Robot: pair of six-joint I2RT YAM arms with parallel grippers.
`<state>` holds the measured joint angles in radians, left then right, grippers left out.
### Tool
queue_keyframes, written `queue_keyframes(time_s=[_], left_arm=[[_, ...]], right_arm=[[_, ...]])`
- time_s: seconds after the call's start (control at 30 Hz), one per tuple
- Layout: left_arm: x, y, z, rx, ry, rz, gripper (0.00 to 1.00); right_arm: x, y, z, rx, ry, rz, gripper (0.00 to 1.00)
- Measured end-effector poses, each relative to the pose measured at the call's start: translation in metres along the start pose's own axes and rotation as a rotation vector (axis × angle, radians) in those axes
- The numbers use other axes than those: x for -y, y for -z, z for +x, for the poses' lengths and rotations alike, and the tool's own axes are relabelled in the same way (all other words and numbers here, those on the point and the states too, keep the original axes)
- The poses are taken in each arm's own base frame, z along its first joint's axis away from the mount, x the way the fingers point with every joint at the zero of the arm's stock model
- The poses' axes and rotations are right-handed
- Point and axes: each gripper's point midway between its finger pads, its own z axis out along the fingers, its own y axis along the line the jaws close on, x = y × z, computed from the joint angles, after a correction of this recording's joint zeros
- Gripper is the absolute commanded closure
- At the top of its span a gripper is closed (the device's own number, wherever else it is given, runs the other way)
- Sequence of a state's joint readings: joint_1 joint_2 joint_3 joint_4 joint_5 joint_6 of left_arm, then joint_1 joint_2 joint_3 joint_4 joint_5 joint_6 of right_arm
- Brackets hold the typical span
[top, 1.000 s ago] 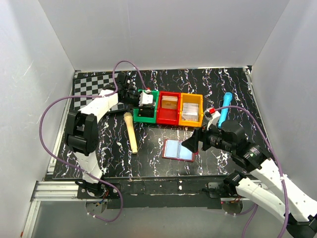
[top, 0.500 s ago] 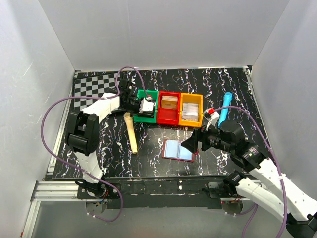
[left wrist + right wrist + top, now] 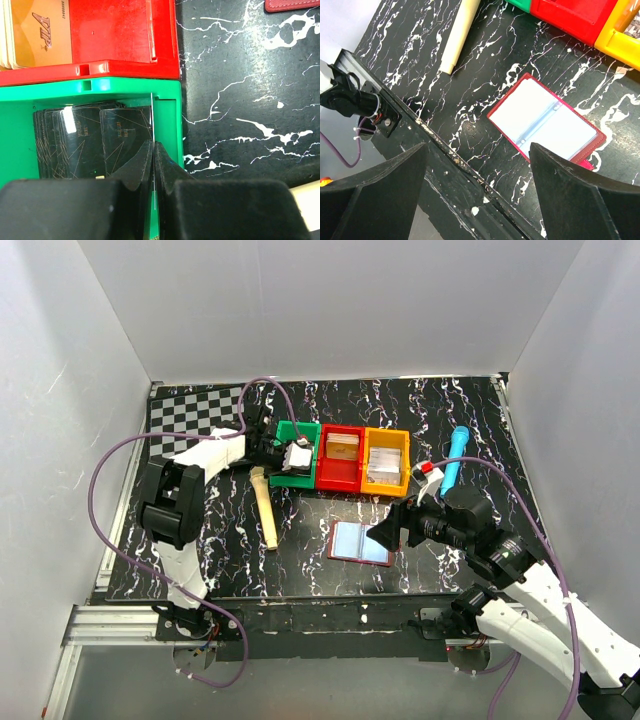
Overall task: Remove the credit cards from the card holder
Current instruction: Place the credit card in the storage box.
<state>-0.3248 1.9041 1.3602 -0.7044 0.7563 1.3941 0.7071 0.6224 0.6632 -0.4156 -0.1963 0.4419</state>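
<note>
The card holder lies open on the black marbled table, maroon-edged with a pale-blue inside; no card shows in its pockets. My right gripper hovers open just beside its near-right edge, with nothing between its fingers. My left gripper is over the green bin, shut on a thin credit card seen edge-on as a white line between the fingers. Several dark credit cards lie stacked in that bin. In the top view, the left gripper sits at the green bin.
A red bin holds a gold card, and a yellow bin with pale cards stands to its right. A cream stick, a blue cylinder and a checkerboard patch are on the table. The table's front edge runs beneath the right gripper.
My left gripper has shifted slightly nearer and down, lower at the green bin, still shut. The right arm has barely moved and stays open.
</note>
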Motion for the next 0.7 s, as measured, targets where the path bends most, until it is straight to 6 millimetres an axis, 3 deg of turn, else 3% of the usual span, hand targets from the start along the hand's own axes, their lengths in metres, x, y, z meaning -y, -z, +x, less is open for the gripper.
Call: queue_keyframes(time_s=[0.7], left_arm=[[-0.0091, -0.0083, 0.0099, -0.013, 0.030, -0.022, 1.00]], right_arm=[[0.0017, -0.0001, -0.0009, 0.005, 0.002, 0.010, 0.09]])
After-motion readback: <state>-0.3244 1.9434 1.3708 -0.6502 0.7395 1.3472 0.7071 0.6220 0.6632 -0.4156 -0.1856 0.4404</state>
